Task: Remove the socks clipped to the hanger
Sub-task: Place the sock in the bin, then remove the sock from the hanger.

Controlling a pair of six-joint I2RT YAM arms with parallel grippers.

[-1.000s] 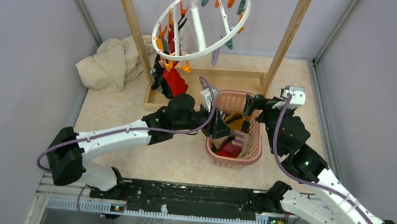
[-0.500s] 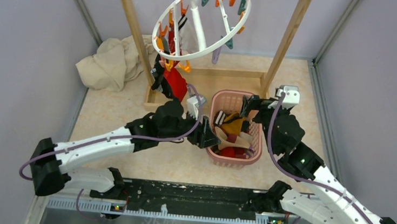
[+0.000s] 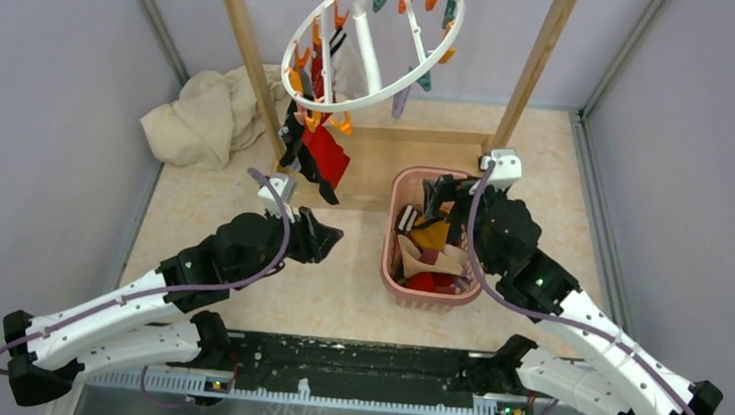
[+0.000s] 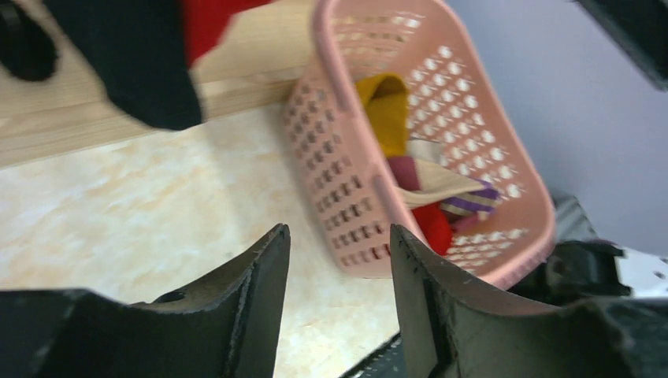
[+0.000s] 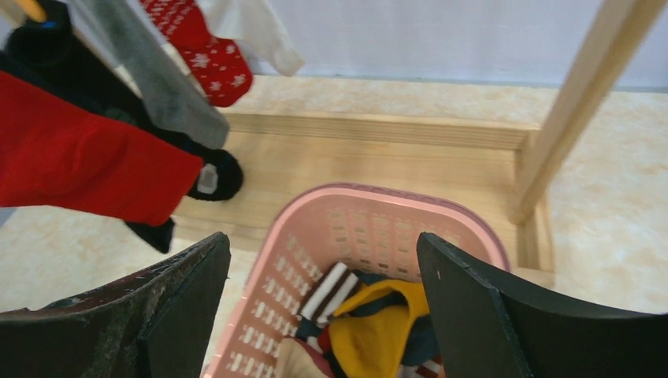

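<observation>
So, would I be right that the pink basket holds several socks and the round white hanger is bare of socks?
Not quite. The pink basket does hold several socks, but the hanger is not bare: a red sock and black ones hang clipped on its left side, as the top external view shows.

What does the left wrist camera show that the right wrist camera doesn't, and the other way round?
Left wrist only: the pink basket seen from outside, its latticed side wall and full length down to the far end.

Right wrist only: a grey sock and a red snowflake sock hanging, and the upright post of the wooden rack.

Both: the basket with the mustard sock lying in it, a hanging black sock, and the rack's wooden base.
</observation>
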